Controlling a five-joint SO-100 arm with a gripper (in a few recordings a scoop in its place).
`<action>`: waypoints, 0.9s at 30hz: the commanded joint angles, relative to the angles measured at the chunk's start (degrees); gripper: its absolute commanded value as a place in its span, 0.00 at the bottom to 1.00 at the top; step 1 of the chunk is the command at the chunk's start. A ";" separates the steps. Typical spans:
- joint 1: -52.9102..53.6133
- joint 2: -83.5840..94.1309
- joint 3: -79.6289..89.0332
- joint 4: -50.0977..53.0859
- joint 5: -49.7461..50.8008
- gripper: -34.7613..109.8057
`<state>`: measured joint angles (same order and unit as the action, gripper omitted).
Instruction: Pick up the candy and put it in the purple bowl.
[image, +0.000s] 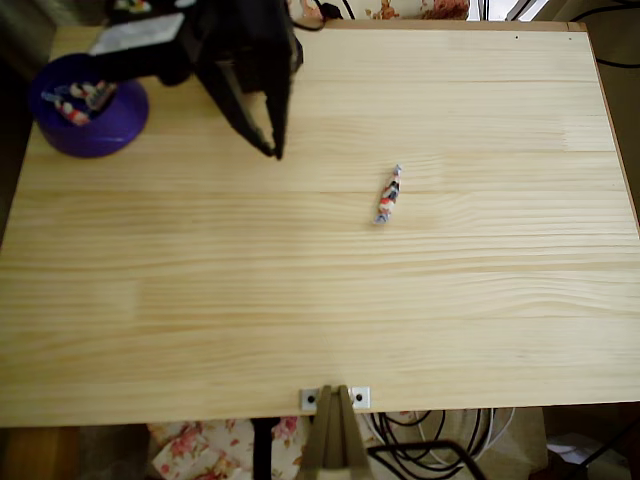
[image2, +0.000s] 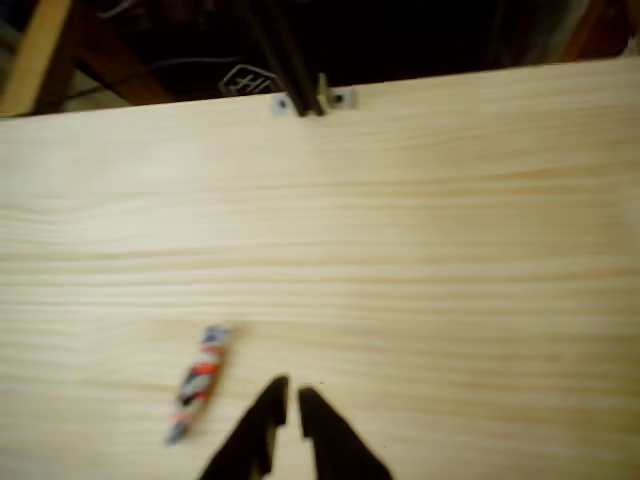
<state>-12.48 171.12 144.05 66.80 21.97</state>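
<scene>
Overhead view first: the candy (image: 388, 195) lies alone on the wooden desk (image: 320, 330), right of centre and nearer the far edge, its long axis running near-vertical in the picture with a slight lean. The gripper (image: 270, 152) hangs well apart from it, up and to the left, its black fingers drawn nearly together and holding nothing. The purple bowl (image: 120, 135) sits at the far left corner, partly under the arm, with other wrapped sweets (image: 78, 102) already inside. So the reach must go rightward, away from the bowl.

Wrist view next: the candy (image2: 200, 382) sits just left of the fingertips (image2: 275, 395), its length roughly parallel to them rather than across the narrow gap. The gripper (image2: 292, 395) likely needs to open and shift left. This view adds the closeness of the offset; the overhead adds the bowl's bearing.
</scene>
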 joint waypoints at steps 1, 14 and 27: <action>-3.34 -13.10 -13.10 4.92 8.00 0.27; -18.02 -42.19 -27.95 13.89 30.94 0.29; -32.08 -41.31 -27.69 9.93 43.77 0.32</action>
<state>-41.84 128.14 120.50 77.87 63.37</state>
